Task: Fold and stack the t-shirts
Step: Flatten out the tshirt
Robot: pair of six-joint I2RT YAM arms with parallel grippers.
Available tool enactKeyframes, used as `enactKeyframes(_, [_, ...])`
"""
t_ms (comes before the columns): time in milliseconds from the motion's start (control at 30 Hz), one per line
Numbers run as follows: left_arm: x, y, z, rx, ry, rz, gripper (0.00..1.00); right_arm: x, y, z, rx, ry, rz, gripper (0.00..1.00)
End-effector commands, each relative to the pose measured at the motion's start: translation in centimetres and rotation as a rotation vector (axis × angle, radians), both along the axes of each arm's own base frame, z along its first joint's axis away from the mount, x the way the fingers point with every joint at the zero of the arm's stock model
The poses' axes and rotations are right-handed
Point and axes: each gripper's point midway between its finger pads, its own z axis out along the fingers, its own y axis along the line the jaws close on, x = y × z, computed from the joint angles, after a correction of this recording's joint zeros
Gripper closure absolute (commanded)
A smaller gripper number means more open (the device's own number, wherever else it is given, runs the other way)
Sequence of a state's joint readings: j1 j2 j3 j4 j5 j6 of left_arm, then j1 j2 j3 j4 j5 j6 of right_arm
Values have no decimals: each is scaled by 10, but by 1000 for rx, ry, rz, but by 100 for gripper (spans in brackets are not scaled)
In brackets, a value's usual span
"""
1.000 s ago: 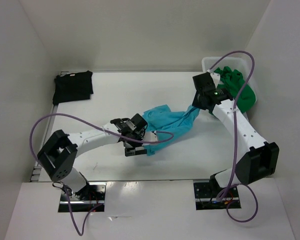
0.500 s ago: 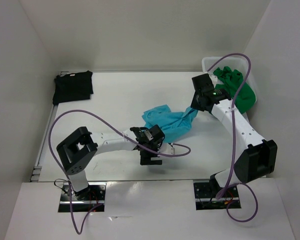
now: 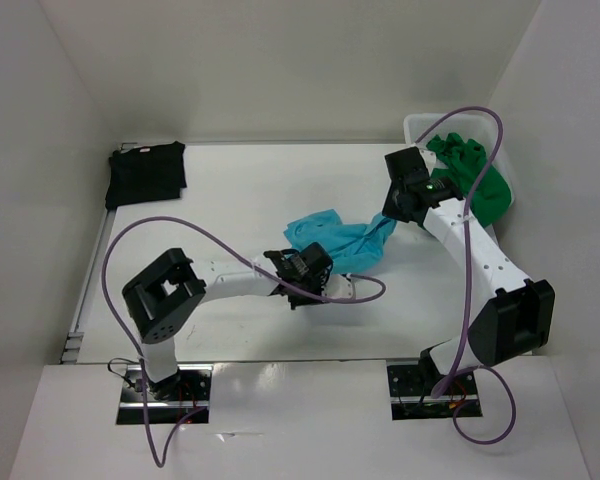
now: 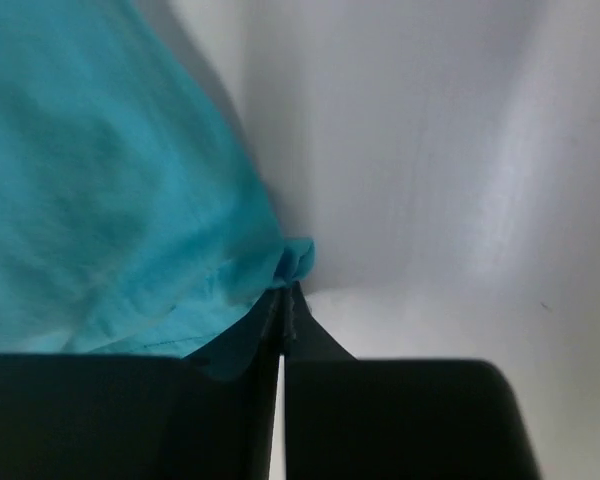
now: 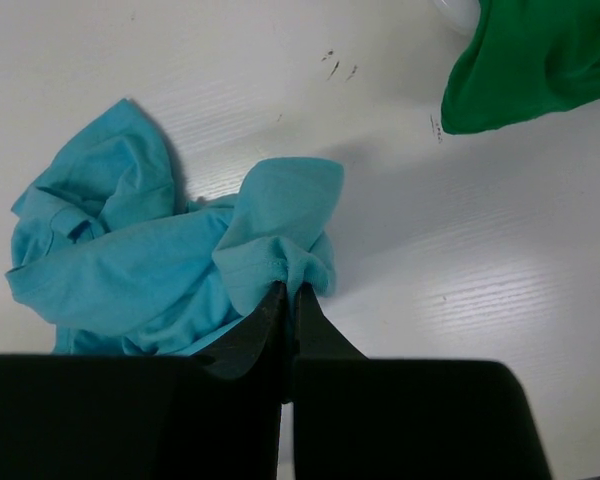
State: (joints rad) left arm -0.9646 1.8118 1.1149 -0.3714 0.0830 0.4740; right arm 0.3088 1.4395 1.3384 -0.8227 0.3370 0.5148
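Note:
The turquoise t-shirt (image 3: 332, 238) lies crumpled mid-table. My left gripper (image 3: 307, 268) is at its near edge, and in the left wrist view the left gripper (image 4: 284, 288) is shut on a fold of the turquoise hem (image 4: 298, 258). My right gripper (image 3: 388, 222) holds the shirt's far right end. Seen from the right wrist, that gripper (image 5: 288, 288) is shut on a bunched turquoise fold (image 5: 280, 262). The black t-shirt (image 3: 146, 173) lies folded at the back left. The green t-shirt (image 3: 472, 172) hangs out of the basket and also shows as a green t-shirt (image 5: 535, 60) from the right wrist.
A white basket (image 3: 416, 127) stands at the back right corner against the wall. White walls close in the table on the left, back and right. A purple cable (image 3: 355, 296) loops over the table beside the left wrist.
My left gripper, open a second ago in front of the shirt, swung right, then moved in to the shirt's near edge and shut on it. The right arm barely moved.

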Motion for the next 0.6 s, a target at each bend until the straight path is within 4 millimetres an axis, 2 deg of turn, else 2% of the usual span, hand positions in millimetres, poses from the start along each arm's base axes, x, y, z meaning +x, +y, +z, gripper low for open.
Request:
enactKeyframes(0, [14, 12, -19, 35, 11, 70, 100, 1, -7, 7, -16, -30, -16, 100])
enactKeyframes(33, [26, 22, -12, 32, 9, 109, 100, 3, -6, 10, -14, -38, -16, 100])
enactKeyframes(133, [60, 48, 33, -15, -53, 223, 100, 7, -6, 18, 8, -59, -24, 100])
enactKeyframes(167, [84, 72, 62, -61, -96, 311, 100, 6, -2, 20, 25, -52, -10, 100])
enactKeyframes(233, [95, 106, 91, -59, -121, 367, 100, -7, 1, 13, 54, -10, -10, 100])
enactKeyframes(267, [104, 126, 120, -86, -177, 397, 100, -15, 7, 7, 95, 17, -5, 100])
enactKeyframes(300, [95, 140, 123, -56, -156, 404, 100, -24, 9, -1, 115, 47, -2, 100])
enactKeyframes(333, [91, 151, 129, -38, -164, 413, 100, -46, 7, -23, 120, 119, -8, 100])
enactKeyframes(367, [86, 164, 138, -39, -175, 430, 100, -59, 16, -36, 160, 165, 16, 98])
enactKeyframes(400, [72, 178, 126, 14, -139, 433, 100, -71, 19, -47, 194, 203, 7, 92])
enactKeyframes(433, [65, 188, 121, 38, -127, 446, 100, -93, 21, -65, 214, 256, 8, 72])
enactKeyframes(467, [56, 196, 118, 50, -121, 445, 100, -101, 36, -66, 252, 264, 44, 64])
enactKeyframes(533, [27, 201, 100, 69, -34, 423, 100, -106, 46, -61, 295, 261, 30, 47])
enactKeyframes(567, [18, 202, 95, 69, -1, 413, 100, -106, 46, -61, 295, 261, 30, 46])
